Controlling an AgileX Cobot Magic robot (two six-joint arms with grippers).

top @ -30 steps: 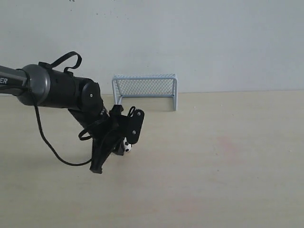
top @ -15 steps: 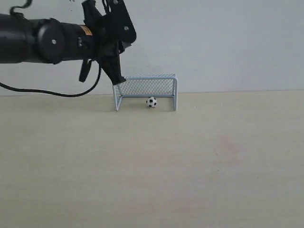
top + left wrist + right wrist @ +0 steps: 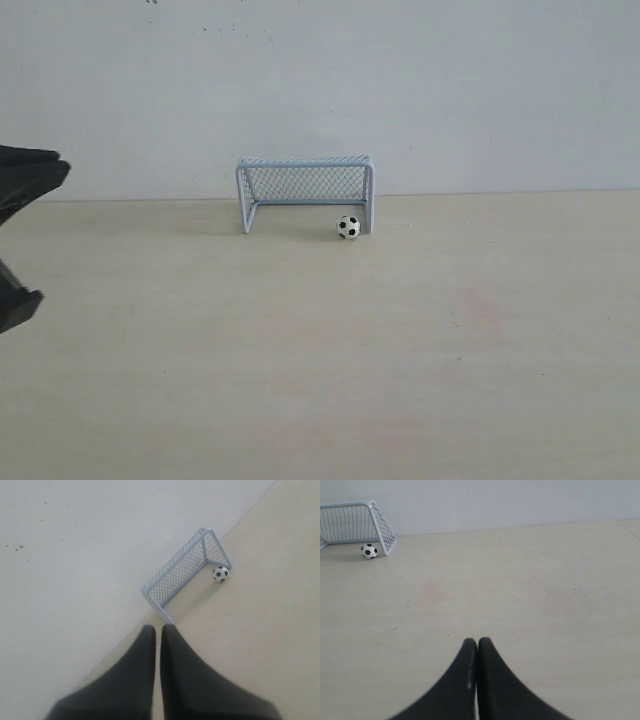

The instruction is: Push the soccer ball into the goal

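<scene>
The soccer ball [image 3: 348,227] lies in the mouth of the goal [image 3: 305,192], beside its right post, at the back of the table by the wall. Both also show in the left wrist view, the ball [image 3: 220,573] by the goal [image 3: 185,567], and in the right wrist view, the ball [image 3: 368,551] next to the goal [image 3: 355,522]. My left gripper [image 3: 158,628] is shut on nothing, far from the ball; only a dark part of that arm [image 3: 22,180] shows at the exterior view's left edge. My right gripper [image 3: 477,641] is shut, empty, well above the table.
A pale wooden table [image 3: 400,340] runs up to a plain grey-white wall [image 3: 400,80] just behind the goal.
The left arm has pulled back from the table's middle to the left edge. The ball went from under the gripper into the goal, then rolled toward the right post.
</scene>
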